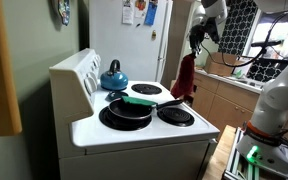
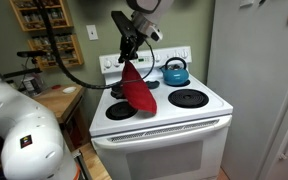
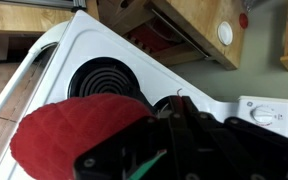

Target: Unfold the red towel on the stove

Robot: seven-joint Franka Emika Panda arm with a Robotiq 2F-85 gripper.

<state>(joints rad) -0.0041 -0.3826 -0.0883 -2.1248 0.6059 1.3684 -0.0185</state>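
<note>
pincer [image 2: 129,56]: pressed together, pinching the top corner of the red towel [image 2: 139,92] | towel: hanging limp directly beneath the fingertips, lower end close over the stove [image 2: 189,122], contact unclear | beneath: coil burner [image 3: 106,78] | beyond: frying pan [image 1: 127,112] with green-handled utensil [image 1: 139,100] across it, blue kettle [image 2: 175,71] on rear burner

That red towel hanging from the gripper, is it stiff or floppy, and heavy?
Likely floppy: the red towel hangs limp below the gripper. Probably light, since one pinched edge carries it. It should drape, not roll, on the stove.
</note>
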